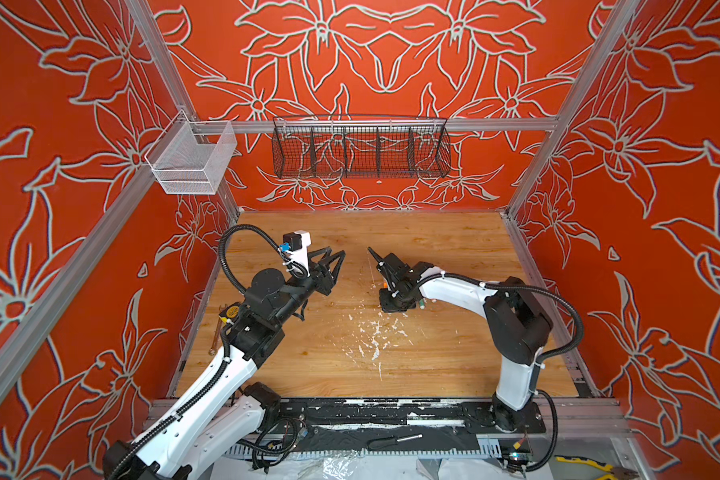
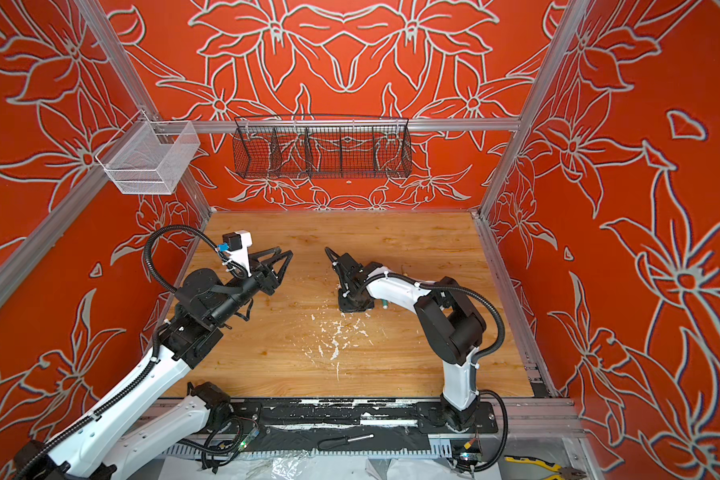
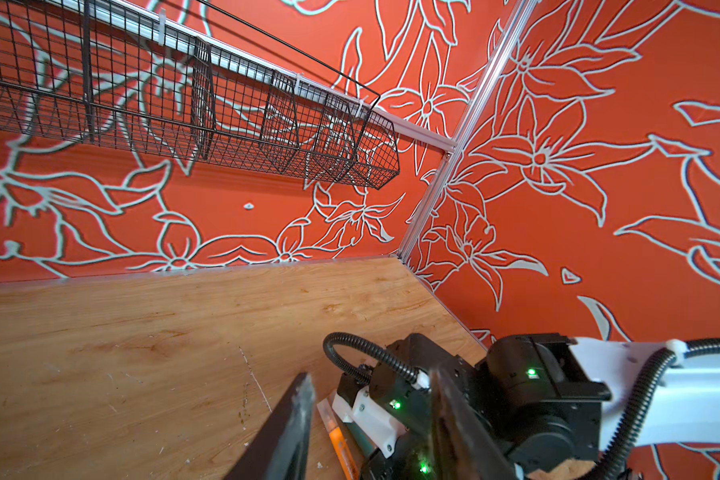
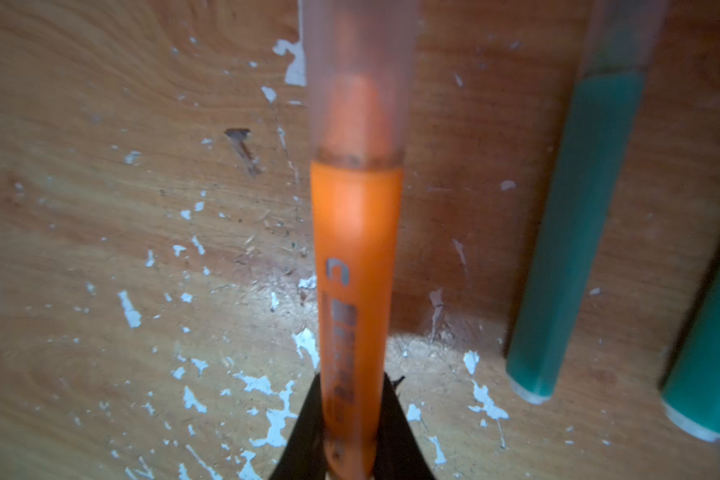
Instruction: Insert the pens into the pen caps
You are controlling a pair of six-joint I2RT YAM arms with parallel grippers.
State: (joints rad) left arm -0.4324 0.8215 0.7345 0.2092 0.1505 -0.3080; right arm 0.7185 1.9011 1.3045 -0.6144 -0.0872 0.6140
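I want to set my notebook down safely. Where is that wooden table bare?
Bare: the far strip of table along the back wall, and the near stretch between the white flecks and the black rail. Crowded: mid-table, where the right gripper holds the orange pen beside teal pens; the left gripper hangs over the left side.

Red floral walls (image 1: 391, 195), wooden tabletop (image 1: 441, 365)
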